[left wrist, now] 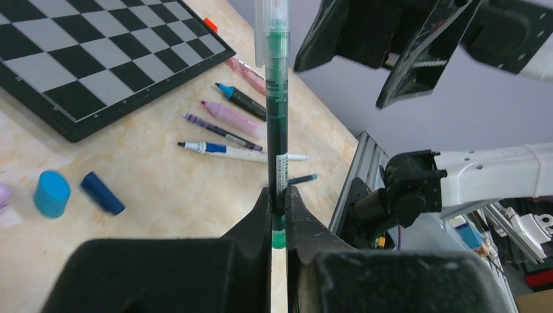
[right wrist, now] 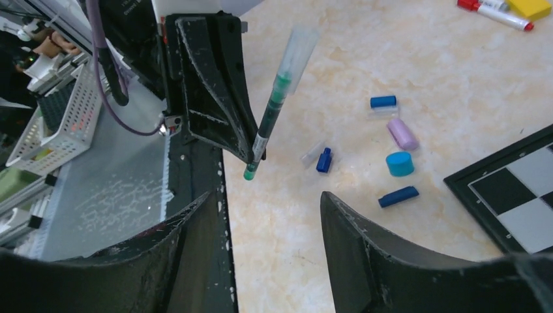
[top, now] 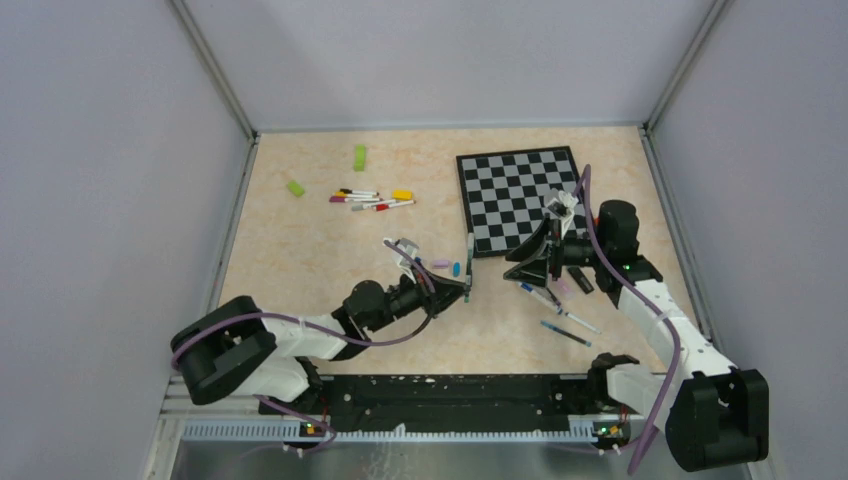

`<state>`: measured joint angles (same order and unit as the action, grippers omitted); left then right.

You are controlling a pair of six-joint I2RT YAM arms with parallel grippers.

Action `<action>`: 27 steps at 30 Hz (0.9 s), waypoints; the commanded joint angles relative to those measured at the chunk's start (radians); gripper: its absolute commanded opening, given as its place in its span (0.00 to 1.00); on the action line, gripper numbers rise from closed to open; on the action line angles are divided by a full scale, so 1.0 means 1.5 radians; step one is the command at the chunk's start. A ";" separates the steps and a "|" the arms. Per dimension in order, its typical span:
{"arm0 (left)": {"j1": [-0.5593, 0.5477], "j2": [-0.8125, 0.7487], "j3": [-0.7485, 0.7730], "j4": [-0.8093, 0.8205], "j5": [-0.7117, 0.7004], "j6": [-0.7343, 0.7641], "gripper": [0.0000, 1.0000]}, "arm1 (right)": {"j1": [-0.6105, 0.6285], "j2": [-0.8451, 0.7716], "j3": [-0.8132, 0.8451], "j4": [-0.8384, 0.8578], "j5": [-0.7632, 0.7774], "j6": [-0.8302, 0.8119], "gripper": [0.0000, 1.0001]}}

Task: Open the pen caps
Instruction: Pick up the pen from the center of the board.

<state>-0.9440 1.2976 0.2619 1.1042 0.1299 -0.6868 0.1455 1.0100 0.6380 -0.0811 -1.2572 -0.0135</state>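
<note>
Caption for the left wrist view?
Left pincer shut on a green pen, clear cap on; right pincer open nearby; loose caps by the chessboard.

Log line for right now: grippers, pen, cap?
left gripper: shut on green pen | clear cap: on pen | right gripper: open, apart from pen

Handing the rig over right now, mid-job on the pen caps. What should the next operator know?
Left gripper: shut on the green pen, held upright, its clear cap on.
Right gripper: open, empty, facing the pen, not touching it.
Done: several pens beside the chessboard look uncapped. Loose caps lie on the table near the board's corner.
Left: pull the green pen's cap, then do the far group of pens by the yellow block, which appear capped.
</note>
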 commanded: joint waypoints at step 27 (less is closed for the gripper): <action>-0.157 0.179 0.168 0.118 -0.257 -0.042 0.00 | 0.029 0.000 -0.146 0.400 0.101 0.387 0.55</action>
<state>-1.1652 1.5505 0.4736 1.2247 -0.2325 -0.7395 0.1680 1.0092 0.4187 0.4831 -1.1240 0.5720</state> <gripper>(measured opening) 0.079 0.573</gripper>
